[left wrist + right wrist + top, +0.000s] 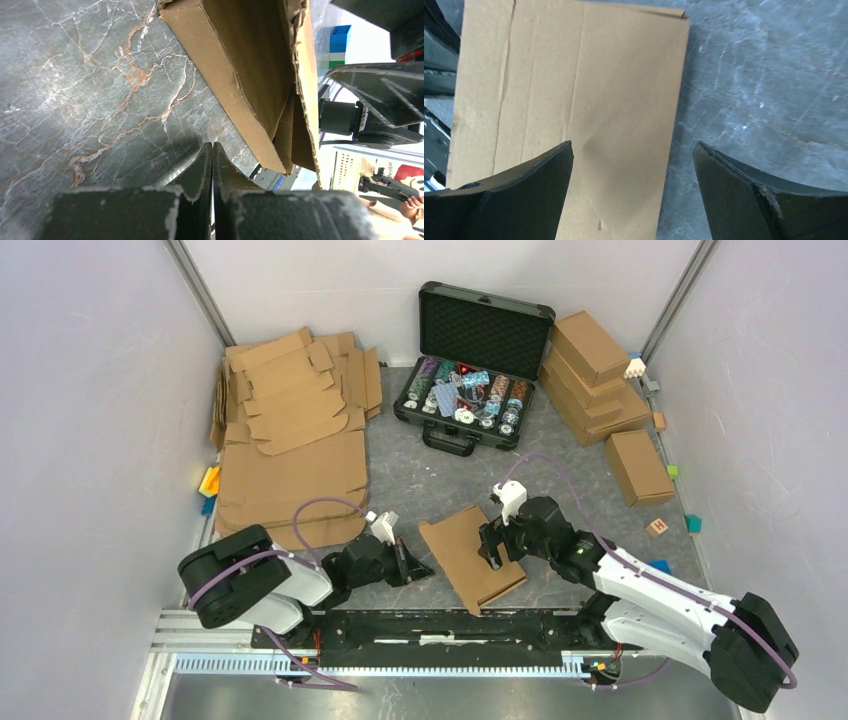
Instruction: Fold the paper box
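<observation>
Grey marble table (420, 480) lies under me. Box (574, 75) sits just below my right claw (633, 150), which is spread wide and grips nothing. My left claw (212, 150), pinched together and empty, points at its side. I judge it nearly folded; the end near my left claw gapes, so tucking seems left.

Your left gripper (212, 147) is pinched tight at lower centre of its wrist view; your right gripper (631, 150) is spread wide (fingers reaching in from the bottom corners).
</observation>
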You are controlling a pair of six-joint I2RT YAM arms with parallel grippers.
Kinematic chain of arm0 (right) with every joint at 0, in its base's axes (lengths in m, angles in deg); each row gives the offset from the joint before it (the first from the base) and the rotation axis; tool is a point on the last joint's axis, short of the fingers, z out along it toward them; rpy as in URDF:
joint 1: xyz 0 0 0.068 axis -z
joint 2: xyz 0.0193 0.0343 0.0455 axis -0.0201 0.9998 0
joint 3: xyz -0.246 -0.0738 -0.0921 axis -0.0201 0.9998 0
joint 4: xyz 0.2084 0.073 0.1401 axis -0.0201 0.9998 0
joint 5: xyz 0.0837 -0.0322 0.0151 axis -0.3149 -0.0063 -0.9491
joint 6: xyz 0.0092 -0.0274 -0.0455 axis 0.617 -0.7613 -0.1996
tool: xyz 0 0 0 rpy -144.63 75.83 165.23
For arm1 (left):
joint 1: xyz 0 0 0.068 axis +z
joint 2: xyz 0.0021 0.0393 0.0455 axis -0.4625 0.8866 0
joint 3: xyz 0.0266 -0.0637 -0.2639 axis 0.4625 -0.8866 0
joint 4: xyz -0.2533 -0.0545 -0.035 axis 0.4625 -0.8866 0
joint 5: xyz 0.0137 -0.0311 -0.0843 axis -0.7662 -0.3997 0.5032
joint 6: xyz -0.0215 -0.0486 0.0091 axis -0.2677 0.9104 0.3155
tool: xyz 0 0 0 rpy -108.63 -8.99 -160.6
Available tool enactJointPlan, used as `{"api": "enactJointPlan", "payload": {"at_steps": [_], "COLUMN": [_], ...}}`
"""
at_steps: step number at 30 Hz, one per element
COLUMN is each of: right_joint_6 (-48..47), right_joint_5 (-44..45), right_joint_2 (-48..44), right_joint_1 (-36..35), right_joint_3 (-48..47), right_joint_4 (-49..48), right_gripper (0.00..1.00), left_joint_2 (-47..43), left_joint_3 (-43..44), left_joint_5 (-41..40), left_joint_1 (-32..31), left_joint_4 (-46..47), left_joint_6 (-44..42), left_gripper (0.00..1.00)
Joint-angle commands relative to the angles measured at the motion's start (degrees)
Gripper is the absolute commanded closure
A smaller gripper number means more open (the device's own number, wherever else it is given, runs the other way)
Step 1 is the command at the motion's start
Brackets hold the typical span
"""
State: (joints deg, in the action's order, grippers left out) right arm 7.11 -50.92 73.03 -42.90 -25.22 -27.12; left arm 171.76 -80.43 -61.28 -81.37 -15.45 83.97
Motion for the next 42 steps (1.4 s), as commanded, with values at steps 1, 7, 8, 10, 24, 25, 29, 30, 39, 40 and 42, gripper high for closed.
{"api": "enactJointPlan", "payload": {"at_steps": [1, 7, 8, 10, 24, 25, 29, 30, 39, 40, 42], "right_joint_6": [-0.01, 1.07, 1.05, 1.07, 0.22, 0.34, 0.68, 0.61, 1.16, 1.18, 1.07], "right_joint_5": [-6.03, -7.69, -7.96, -8.11, 3.56, 4.19, 5.41, 5.06, 6.32, 6.35, 5.62], "right_joint_2": [1.82, 2.9, 3.01, 3.08, -6.41, -6.88, -7.12, -6.77, -1.48, -1.16, -0.16], "right_joint_1": [-0.1, -0.16, -0.16, -0.16, -0.15, -0.11, -0.15, -0.16, -0.16, -0.11, -0.16], "right_joint_3": [2.27, 6.01, 6.33, 6.61, 0.98, 0.87, 1.27, 1.48, 2.95, 3.13, 3.5], "right_joint_4": [-3.34, -6.1, -6.19, -6.06, 2.97, 3.16, 3.14, 2.88, 0.54, 0.28, -0.2], "right_gripper": [0.07, 0.19, 0.18, 0.17, 0.18, 0.25, 0.73, 0.84, 1.0, 1.0, 1.0], "left_joint_2": [-2.82, -3.08, -2.78, -2.16, -6.17, -6.35, -6.98, -7.17, -9.43, -9.54, -9.5], "left_joint_3": [0.2, 0.29, 0.45, 0.74, 0.82, 0.98, 1.53, 1.53, 1.88, 2.08, 2.26], "left_joint_5": [-1.6, -1.79, -1.57, -1.25, -3.14, -3.18, -3.57, -3.69, -4.5, -4.5, -4.5], "left_joint_1": [-0.23, -0.3, -0.32, -0.41, -0.84, -0.92, -1.42, -1.46, -1.55, -1.55, -1.54], "left_joint_4": [-3.66, -4.45, -4.22, -3.58, -8.44, -8.78, -10.13, -10.28, -13.34, -13.62, -13.91], "left_joint_6": [-3.28, -3.42, -3.42, -3.34, -4.3, -4.45, -4.65, -4.65, -5.16, -5.22, -5.35], "left_gripper": [0.96, 0.95, 0.94, 0.94, 0.93, 0.93, 0.93, 0.93, 0.93, 0.93, 0.93]}}
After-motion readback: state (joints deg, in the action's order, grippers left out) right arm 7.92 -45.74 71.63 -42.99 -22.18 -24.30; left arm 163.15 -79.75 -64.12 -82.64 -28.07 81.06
